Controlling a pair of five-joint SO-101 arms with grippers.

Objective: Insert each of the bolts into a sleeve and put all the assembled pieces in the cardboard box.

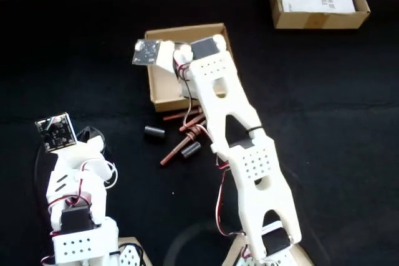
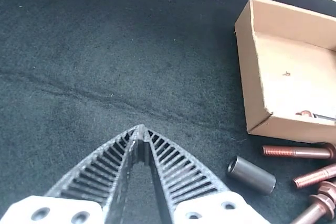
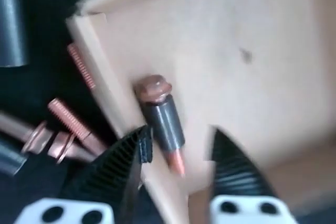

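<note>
The open cardboard box (image 1: 163, 85) lies at mid table, and my right arm (image 1: 212, 85) stretches over it. In the right wrist view my right gripper (image 3: 181, 136) is open inside the box (image 3: 236, 35), its fingers either side of an assembled bolt in a dark sleeve (image 3: 164, 121) lying against the box wall. Loose copper bolts (image 1: 182, 146) and two dark sleeves (image 1: 154, 133) lie just in front of the box. My left gripper (image 2: 139, 128) is shut and holds nothing, low over the black cloth to the left of the sleeves (image 2: 251, 174) and the box (image 2: 286, 77).
A second cardboard box (image 1: 319, 22) holding a white printed sheet stands at the back right. Black cloth covers the table, with open room to the left and right of the parts. Both arm bases sit at the front edge.
</note>
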